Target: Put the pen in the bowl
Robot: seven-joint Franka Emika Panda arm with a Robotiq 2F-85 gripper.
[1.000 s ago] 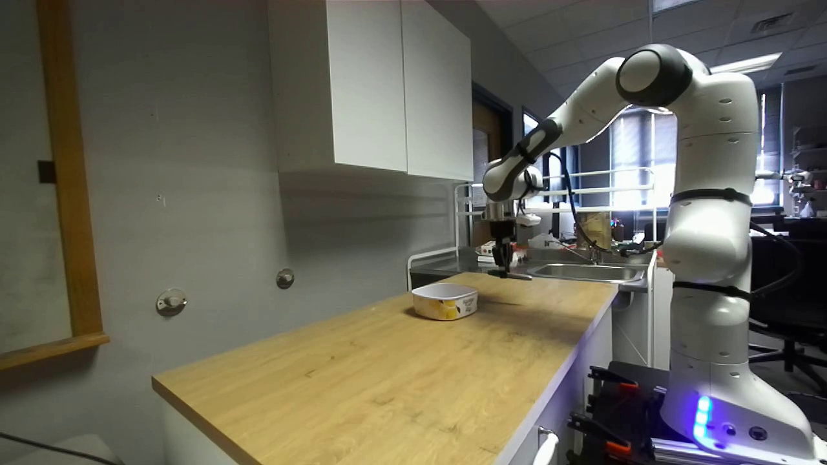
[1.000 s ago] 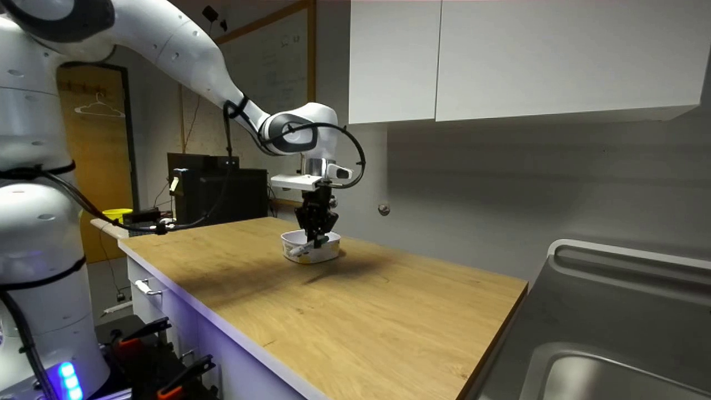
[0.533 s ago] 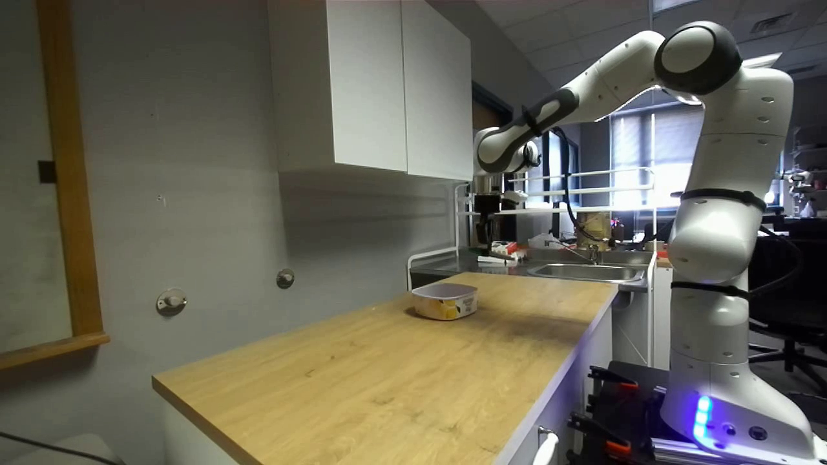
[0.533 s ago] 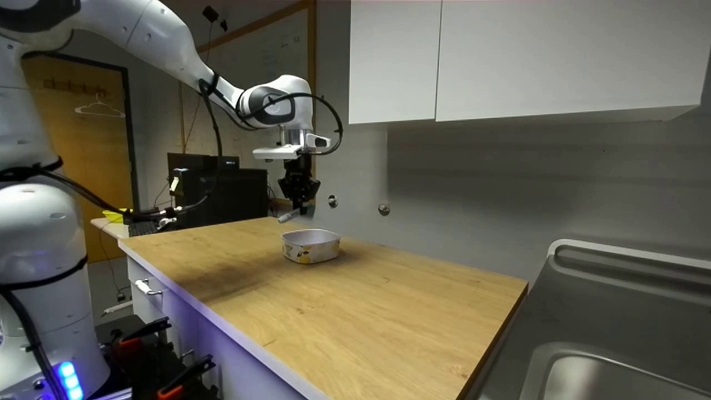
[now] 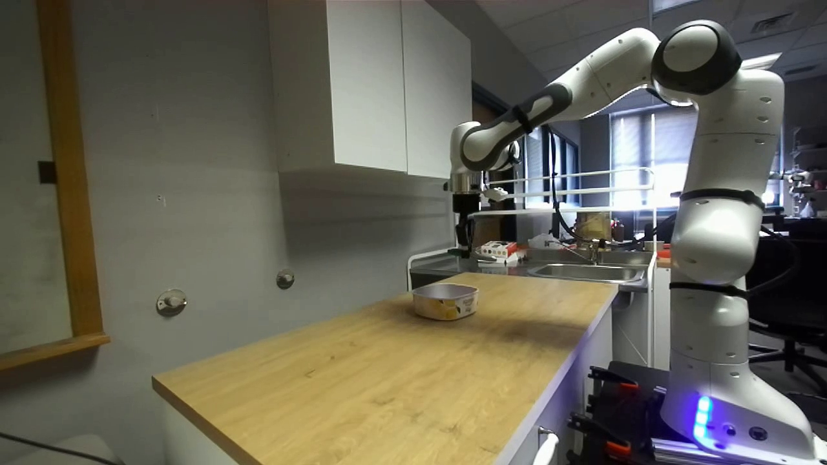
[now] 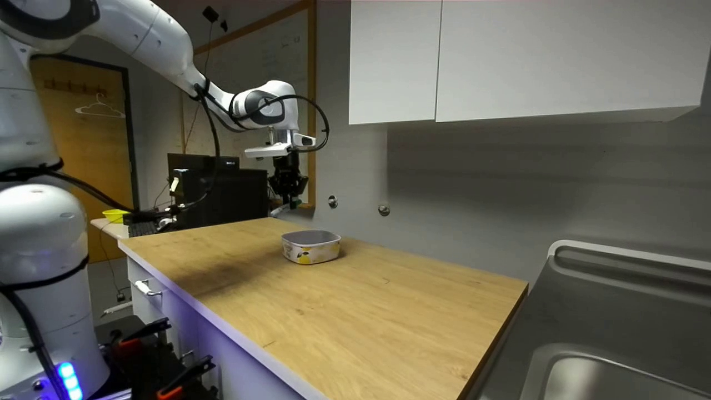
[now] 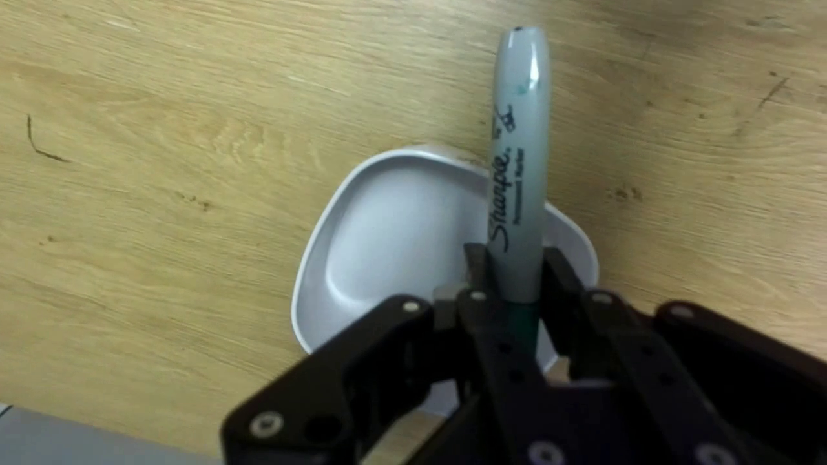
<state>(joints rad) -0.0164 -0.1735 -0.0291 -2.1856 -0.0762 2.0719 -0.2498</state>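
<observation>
Wrist view: the gripper (image 7: 515,274) pinches the pen (image 7: 521,161), a grey marker lettered Sharpie, with its grey end projecting and its dark green section partly lost inside the grip. The pen crosses the line of sight to the bowl (image 7: 400,219) and masks a stretch of the rim; the gripper blocks most of the lower part, so I cannot inspect that portion of the interior. Clearance between pen and bowl cannot be judged from this angle. In both exterior views the pen is held in the air, above rim level and apart from the bowl, which sits upright on the wooden countertop (image 6: 389,311). In an exterior view the pen (image 6: 279,211) is a small pale stub, its green part hard to separate from the black gripper, and the arm (image 6: 150,41) is cut off at the upper left. Compared with one second earlier, the gripper stands higher and further left as seen in both exterior views, the same pen in its grip; the bowl's position on the countertop is unchanged.
</observation>
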